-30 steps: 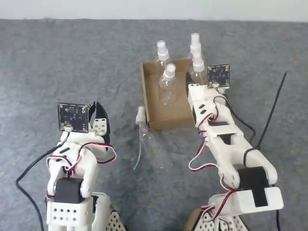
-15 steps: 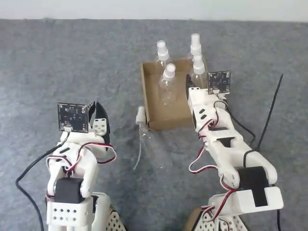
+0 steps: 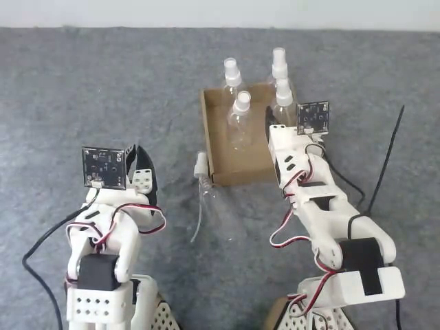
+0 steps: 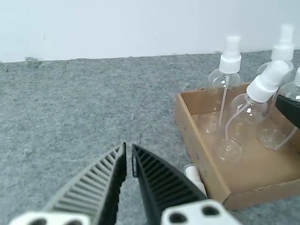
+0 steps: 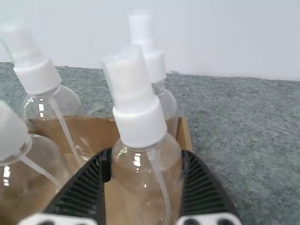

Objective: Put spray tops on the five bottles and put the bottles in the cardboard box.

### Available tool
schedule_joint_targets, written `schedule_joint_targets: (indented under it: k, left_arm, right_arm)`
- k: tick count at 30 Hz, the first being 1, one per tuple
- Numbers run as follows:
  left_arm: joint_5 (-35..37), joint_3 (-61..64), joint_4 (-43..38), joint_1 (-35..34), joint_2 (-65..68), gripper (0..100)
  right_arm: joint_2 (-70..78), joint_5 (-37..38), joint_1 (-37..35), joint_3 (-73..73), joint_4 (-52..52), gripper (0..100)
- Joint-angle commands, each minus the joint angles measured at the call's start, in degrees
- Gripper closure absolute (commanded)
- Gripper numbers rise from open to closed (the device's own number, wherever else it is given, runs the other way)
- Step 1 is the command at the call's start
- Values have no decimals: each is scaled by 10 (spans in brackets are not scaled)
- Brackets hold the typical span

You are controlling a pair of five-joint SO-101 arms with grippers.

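Two arms, white printed shells.

Left arm [image 3: 103,237]:
- black servo block [image 3: 96,271] set into the shell
- base plate [image 3: 100,302] with rows of small holes
- looped red, white and black wires [image 3: 141,218]
- black cable [image 3: 38,258] trailing off at its 8 o'clock
- dark square circuit board [image 3: 104,167] on the wrist

Right arm [image 3: 323,206]: same build. A thin black lead [image 3: 386,161] runs off at its 1 o'clock.

Left gripper [image 4: 129,147]: one pale ribbed finger, one black.

Right gripper [image 5: 145,157]: dark ribbed fingers on white mounts with screw holes.
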Motion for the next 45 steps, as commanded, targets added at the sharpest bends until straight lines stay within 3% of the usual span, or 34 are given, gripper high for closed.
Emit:
schedule_joint_targets:
  k: [1, 7, 21, 28, 41, 45]
  left_arm:
    - [10, -5, -18, 0, -4, 988]
    - [10, -5, -18, 0, -4, 988]
    - [10, -5, -18, 0, -4, 988]
    - [10, -5, -18, 0, -4, 988]
    - [10, -5, -17, 0, -4, 988]
    - [10, -4, -17, 0, -3, 988]
  right_arm:
    - [-6, -4, 3, -3, -14, 910]
    - [-4, -4, 2, -3, -13, 808]
    - [-7, -1, 2, -4, -13, 696]
    - [-34, 0, 3, -7, -9, 688]
    - [-165, -4, 5, -87, 160, 688]
    - [-222, -4, 2, -160, 284, 690]
